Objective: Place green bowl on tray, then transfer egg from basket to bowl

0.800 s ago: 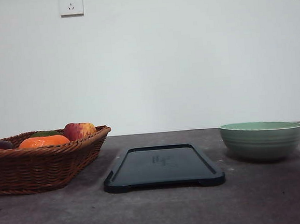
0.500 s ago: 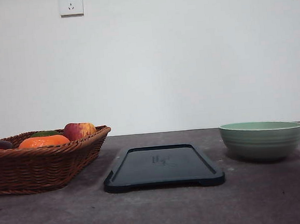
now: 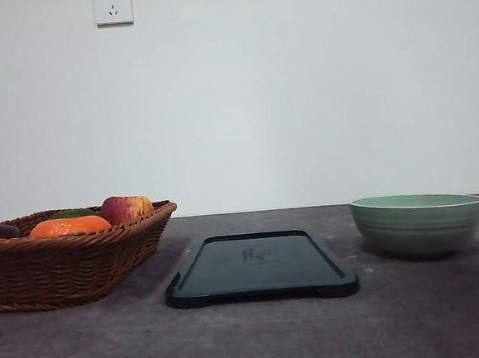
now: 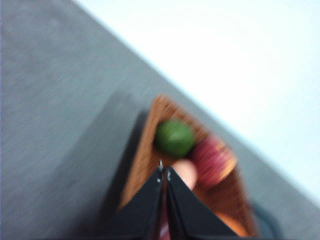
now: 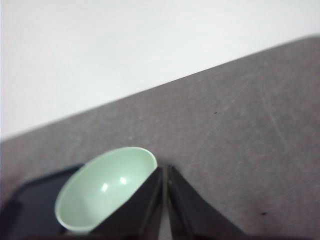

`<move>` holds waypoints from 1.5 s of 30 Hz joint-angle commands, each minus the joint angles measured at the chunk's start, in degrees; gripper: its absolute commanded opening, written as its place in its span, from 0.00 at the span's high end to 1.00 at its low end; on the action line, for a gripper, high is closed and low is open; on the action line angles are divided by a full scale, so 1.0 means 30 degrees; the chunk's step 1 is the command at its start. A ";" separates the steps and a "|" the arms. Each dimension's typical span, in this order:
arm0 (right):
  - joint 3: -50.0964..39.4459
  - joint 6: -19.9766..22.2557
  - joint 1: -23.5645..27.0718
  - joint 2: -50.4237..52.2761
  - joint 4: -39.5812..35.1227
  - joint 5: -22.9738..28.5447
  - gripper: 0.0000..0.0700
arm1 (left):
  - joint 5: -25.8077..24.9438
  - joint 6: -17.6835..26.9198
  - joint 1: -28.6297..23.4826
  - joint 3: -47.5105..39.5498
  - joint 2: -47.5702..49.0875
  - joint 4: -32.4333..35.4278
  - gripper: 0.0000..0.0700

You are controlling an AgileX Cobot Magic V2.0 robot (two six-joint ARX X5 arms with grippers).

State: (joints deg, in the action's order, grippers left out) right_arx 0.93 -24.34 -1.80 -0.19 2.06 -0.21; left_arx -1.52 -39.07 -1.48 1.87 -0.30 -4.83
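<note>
Green bowl (image 3: 418, 224): stood on the table at your right, well apart from the tray (image 3: 260, 266), which lay bare at centre
Basket (image 3: 70, 265): at your left, cut off by the frame edge; apple (image 3: 126, 209) and orange fruit (image 3: 69, 226) rose above its rim
Egg (image 4: 186, 173): a pale blur in the basket, hard to make out
Left gripper (image 4: 164, 176): jaws together, away from the basket
Right gripper (image 5: 165, 172): jaws together, away from the bowl

The pale green ridged bowl (image 3: 418, 223) sits upright on the table, right of the dark glossy tray (image 3: 260, 266) and apart from it. The brown wicker basket (image 3: 64, 263) stands left, holding fruit.
</note>
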 commanded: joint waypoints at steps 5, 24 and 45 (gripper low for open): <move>-0.0036 -0.1521 -0.0015 -0.0022 -0.3476 -0.0162 0.99 | 0.0050 0.1931 -0.0015 -0.0269 0.0015 0.3564 1.00; 0.7613 0.5225 -0.0022 -0.6362 -0.1622 -0.1615 0.99 | 0.0068 0.6031 0.0000 0.5809 -0.4102 0.2849 1.00; 1.6012 0.8758 -0.0022 -1.7472 0.8979 -0.4327 0.99 | -0.5516 1.0161 0.0398 1.5836 -1.7201 -0.7004 1.00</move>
State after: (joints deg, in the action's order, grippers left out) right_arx 47.76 0.32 -1.80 -51.65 28.41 -12.64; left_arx -17.59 -11.82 -0.48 47.52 -50.67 -25.14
